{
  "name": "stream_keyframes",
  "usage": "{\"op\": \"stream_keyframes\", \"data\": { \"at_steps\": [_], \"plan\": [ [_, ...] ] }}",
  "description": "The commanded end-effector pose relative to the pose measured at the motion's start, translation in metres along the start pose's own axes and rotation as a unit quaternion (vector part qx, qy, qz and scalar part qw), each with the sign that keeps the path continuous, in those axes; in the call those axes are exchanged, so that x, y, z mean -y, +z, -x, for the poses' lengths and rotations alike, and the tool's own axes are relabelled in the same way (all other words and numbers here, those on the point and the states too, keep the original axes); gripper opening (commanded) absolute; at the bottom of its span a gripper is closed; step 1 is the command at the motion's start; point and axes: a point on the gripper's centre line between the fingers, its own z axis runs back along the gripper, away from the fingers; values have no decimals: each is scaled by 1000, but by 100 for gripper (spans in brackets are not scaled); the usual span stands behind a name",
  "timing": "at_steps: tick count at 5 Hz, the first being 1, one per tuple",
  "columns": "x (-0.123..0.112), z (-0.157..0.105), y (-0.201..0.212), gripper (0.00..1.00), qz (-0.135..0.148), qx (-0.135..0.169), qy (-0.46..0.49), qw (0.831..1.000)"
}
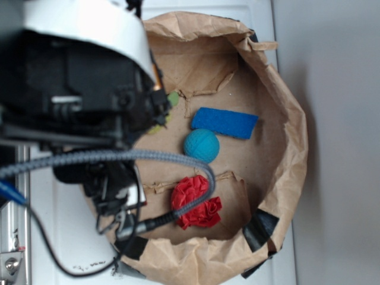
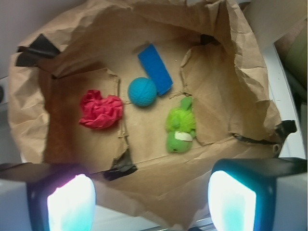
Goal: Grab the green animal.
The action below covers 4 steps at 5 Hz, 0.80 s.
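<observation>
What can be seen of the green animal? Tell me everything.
The green animal is a small lime-green fuzzy plush with stubby limbs and a white patch near one end. It lies flat on the floor of the brown paper bag, right of the teal ball, touching nothing else. The open pincer is well clear of it.

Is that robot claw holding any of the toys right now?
No, nothing is held. The gripper is open above the brown paper bag, and the fuzzy lime-green plush animal lies untouched inside.
</observation>
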Motion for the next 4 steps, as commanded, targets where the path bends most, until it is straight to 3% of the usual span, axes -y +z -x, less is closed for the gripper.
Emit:
{"op": "stream_keyframes", "data": {
  "at_steps": [1, 2, 4],
  "plan": [
    [-4, -7, 12, 100, 4, 23, 8, 1000],
    [-16, -22, -28, 100, -6, 32, 13, 999],
    [-34, -22, -88, 100, -36, 47, 15, 998]
  ]
}}
